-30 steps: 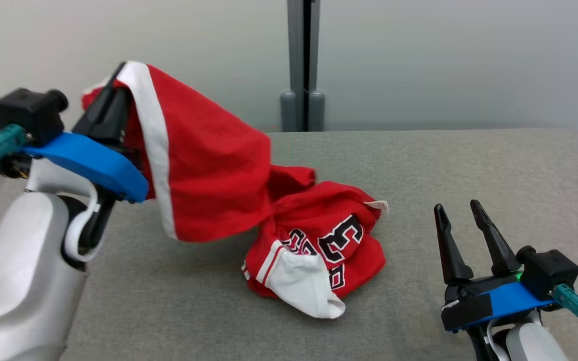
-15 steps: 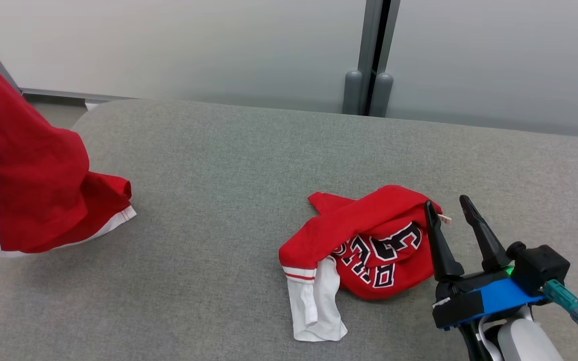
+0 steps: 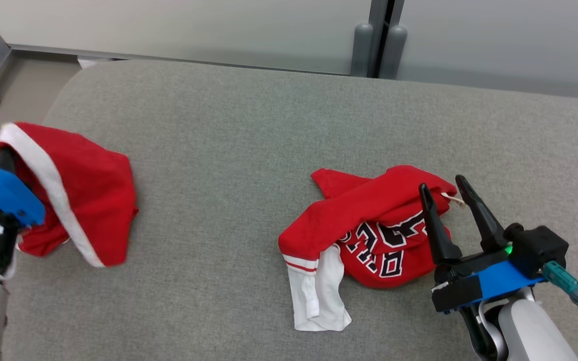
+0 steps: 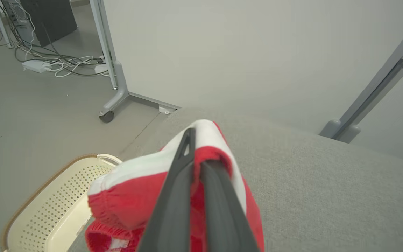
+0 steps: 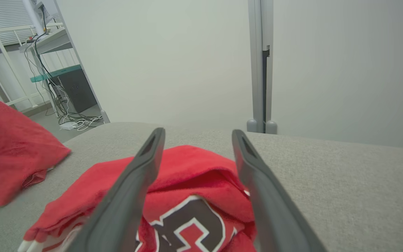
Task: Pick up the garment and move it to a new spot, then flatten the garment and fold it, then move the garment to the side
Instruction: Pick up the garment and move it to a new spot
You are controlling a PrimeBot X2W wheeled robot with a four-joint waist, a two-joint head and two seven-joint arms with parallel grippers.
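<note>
1. Pulled red garment (image 3: 93, 195) well clear of jersey (image 3: 369, 220), down to bench (image 3: 229, 150) at frame's left, pinched in left claw (image 4: 196, 154).
2. Holds right claw (image 3: 442, 182) spread at jersey's right edge.
3. Probably near release, flattening next.

You have one grey fabric-covered surface (image 3: 229, 150), rounded at its far left corner. Right of centre on it lies one crumpled red garment with black-and-white lettering (image 3: 364, 225), white part toward the near edge. At the left edge, well apart: one red garment with a white band (image 3: 98, 200), lower folds touching the fabric.
</note>
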